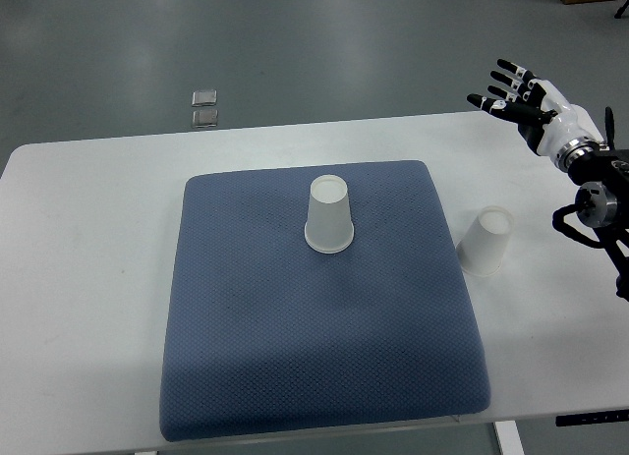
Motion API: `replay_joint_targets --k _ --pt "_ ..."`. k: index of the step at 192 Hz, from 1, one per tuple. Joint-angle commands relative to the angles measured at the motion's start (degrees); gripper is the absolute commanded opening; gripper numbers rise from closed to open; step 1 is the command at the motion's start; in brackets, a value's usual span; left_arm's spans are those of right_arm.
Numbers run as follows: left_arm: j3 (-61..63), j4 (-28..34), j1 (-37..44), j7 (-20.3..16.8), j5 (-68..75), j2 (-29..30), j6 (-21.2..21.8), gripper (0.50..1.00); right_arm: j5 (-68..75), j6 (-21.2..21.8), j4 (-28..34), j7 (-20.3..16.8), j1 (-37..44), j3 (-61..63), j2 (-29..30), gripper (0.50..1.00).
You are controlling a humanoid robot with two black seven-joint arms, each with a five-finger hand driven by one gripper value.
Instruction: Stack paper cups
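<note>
Over the bench's far right corner, the right hand (519, 96) is hovering with its fingers (496, 82) spread wide and holding nothing; the left hand is not showing anywhere. Both paper cups are standing upside down. One cup (328, 215) is sitting on the blue mat (324, 376), toward the mat's far edge and near its middle. The other cup (486, 241) is standing on the bare bench (88, 239) just off the mat's right edge, below the raised hand and closest to it.

Judging from this, the sensible step is reaching down for the cup by the right edge. Doing it well is likely meaning lowering the hand beside the cup rather than onto it, closing the fingers lightly around the wall so the thin paper is not crushing, lifting it straight, then centring its open mouth over the mat cup's upturned base before lowering. Any sideways nudge is risking tipping either cup.
</note>
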Motion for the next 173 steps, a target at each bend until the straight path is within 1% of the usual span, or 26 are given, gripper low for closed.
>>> replay_joint_targets --k 1,145,173 --pt "-0.05 0.18 0.09 0.02 0.0 0.0 0.0 1.0 0.09 0.0 0.0 0.0 0.0 -0.08 0.0 0.917" --pt "-0.05 0.1 0.17 -0.06 -0.44 0.0 0.0 1.0 0.09 0.26 -0.08 0.0 0.09 -0.26 -0.18 0.917" --pt "-0.05 0.1 0.17 -0.06 -0.44 0.0 0.0 1.0 0.09 0.44 -0.17 0.0 0.0 -0.08 -1.23 0.917"
